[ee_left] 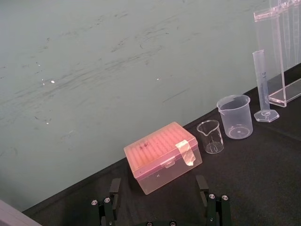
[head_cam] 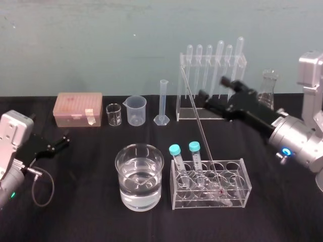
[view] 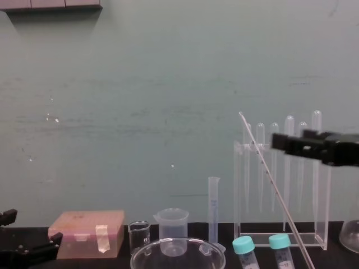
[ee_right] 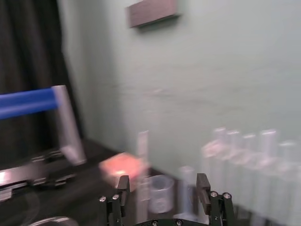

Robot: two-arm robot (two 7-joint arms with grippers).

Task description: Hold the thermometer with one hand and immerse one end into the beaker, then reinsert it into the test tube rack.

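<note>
The thermometer (head_cam: 200, 126) is a long thin glass rod leaning up and to the left, its lower end down in the low clear test tube rack (head_cam: 237, 194) at the front. In the chest view the thermometer (view: 275, 188) slants in front of the pipettes. My right gripper (head_cam: 212, 86) hovers open just right of the rod's upper part, apart from it. In its wrist view the right gripper (ee_right: 163, 184) holds nothing. The wide glass beaker (head_cam: 140, 176) with water stands left of the rack. My left gripper (head_cam: 58, 142) rests open at the far left; its fingers (ee_left: 114, 186) are bare.
Two blue-capped tubes (head_cam: 176, 157) stand in the low rack. Along the back are a pink tip box (head_cam: 78, 108), a tiny glass beaker (head_cam: 114, 115), a plastic beaker (head_cam: 136, 110), a graduated cylinder (head_cam: 162, 103), a tall pipette stand (head_cam: 212, 108) and a conical flask (head_cam: 268, 89).
</note>
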